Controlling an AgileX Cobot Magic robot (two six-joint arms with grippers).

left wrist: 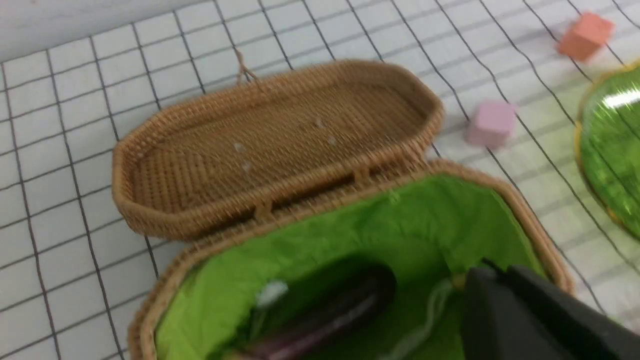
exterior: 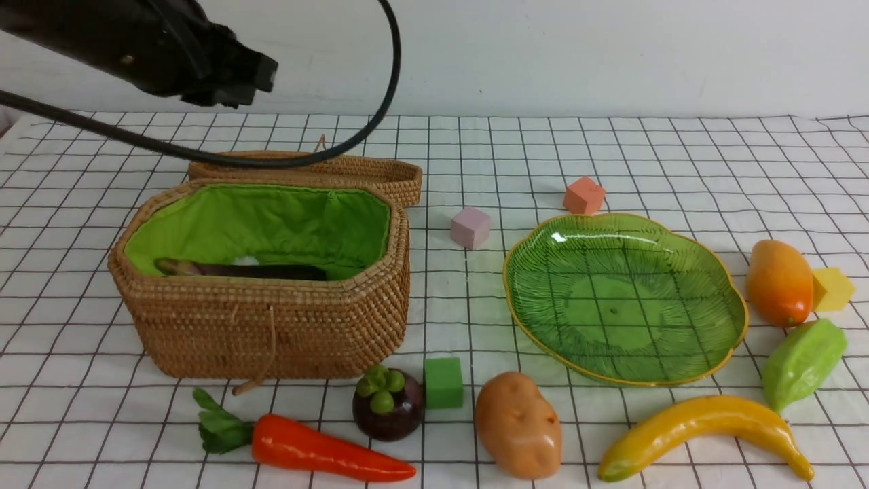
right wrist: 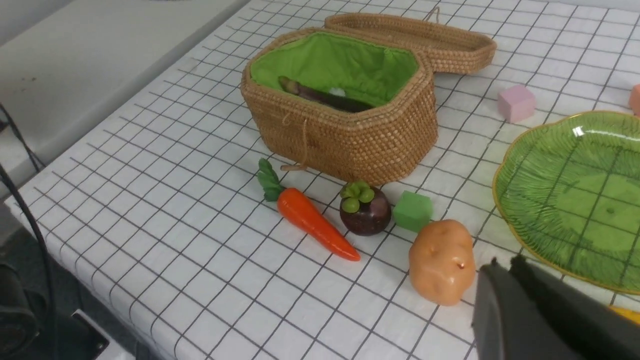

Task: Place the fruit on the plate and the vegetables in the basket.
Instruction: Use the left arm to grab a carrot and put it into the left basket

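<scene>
The eggplant (exterior: 258, 272) lies inside the basket (exterior: 271, 326), on its green lining. The plate (exterior: 624, 299) is empty. The carrot (exterior: 319, 448), mangosteen (exterior: 387, 407), potato (exterior: 519, 424) and banana (exterior: 706, 424) lie along the front. The mango (exterior: 779, 282) and gourd (exterior: 803, 362) lie right of the plate. My left gripper (left wrist: 492, 272) is shut and empty, raised above the basket; its arm (exterior: 204, 61) shows at top left. My right gripper (right wrist: 502, 265) is shut and empty, raised outside the front view.
The basket's woven lid (exterior: 339, 170) lies open behind it. Foam cubes stand about: green (exterior: 442, 382) beside the mangosteen, pink (exterior: 470, 227) and orange (exterior: 583, 195) behind the plate, yellow (exterior: 831, 288) by the mango. A black cable (exterior: 380, 115) hangs over the basket.
</scene>
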